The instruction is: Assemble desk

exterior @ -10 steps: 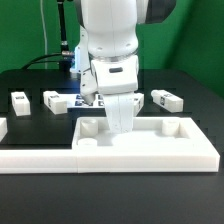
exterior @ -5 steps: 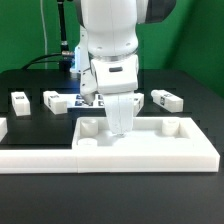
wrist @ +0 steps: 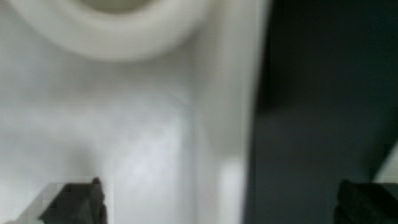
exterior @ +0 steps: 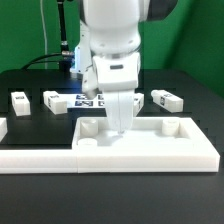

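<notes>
The white desk tabletop point(exterior: 150, 132) lies flat near the table's front, with raised rims and round sockets at its corners. My gripper point(exterior: 120, 124) points straight down over its back-middle part. In the wrist view my gripper point(wrist: 228, 205) is open. One dark fingertip point(wrist: 75, 203) is over the white tabletop point(wrist: 151, 130); the other is over the black table. The slab's edge runs between them, and a round socket point(wrist: 118, 22) shows beyond. Four short white legs lie behind: two at the exterior view's left point(exterior: 19, 101) point(exterior: 55, 100), one partly hidden by my gripper and one at the right point(exterior: 166, 100).
A long low white L-shaped rail point(exterior: 40, 158) runs along the front and the tabletop's side. The marker board point(exterior: 88, 101) lies behind the arm. Cables hang at the back left.
The arm has stayed in place. The tabletop and legs have not moved.
</notes>
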Controlling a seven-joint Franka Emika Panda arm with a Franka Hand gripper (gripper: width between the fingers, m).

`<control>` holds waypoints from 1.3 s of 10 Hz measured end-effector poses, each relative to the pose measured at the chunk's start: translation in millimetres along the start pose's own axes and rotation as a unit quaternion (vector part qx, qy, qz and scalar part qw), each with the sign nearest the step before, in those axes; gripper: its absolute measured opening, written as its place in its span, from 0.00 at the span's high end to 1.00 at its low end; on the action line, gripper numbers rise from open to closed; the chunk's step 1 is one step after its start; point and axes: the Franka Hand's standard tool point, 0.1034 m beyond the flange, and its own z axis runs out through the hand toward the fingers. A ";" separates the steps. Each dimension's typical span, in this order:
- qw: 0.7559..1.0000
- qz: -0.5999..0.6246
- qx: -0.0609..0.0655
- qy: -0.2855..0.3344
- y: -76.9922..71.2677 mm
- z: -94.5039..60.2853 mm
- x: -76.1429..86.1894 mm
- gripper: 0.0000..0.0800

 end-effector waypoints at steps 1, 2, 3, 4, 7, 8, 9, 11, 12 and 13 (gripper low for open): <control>1.000 0.021 -0.002 -0.008 -7.7 -17.1 15.2 0.19; 0.999 0.050 -0.007 -0.013 -15.2 -26.5 30.9 0.19; 0.998 0.067 -0.011 -0.015 -22.2 -33.6 47.4 0.19; 0.994 0.104 -0.009 -0.018 -28.0 -36.1 60.1 0.19; 0.977 0.213 -0.018 -0.013 -27.9 -31.5 75.2 0.19; 0.966 0.258 -0.019 -0.012 -28.0 -31.3 75.5 0.19; 0.962 0.272 -0.019 -0.012 -28.1 -31.3 76.0 0.19; 0.918 0.396 -0.016 -0.013 -41.0 -26.7 99.8 0.19; 0.908 0.419 -0.013 -0.016 -51.0 -23.3 119.4 0.19; 0.877 0.480 -0.011 -0.016 -58.6 -18.8 136.5 0.19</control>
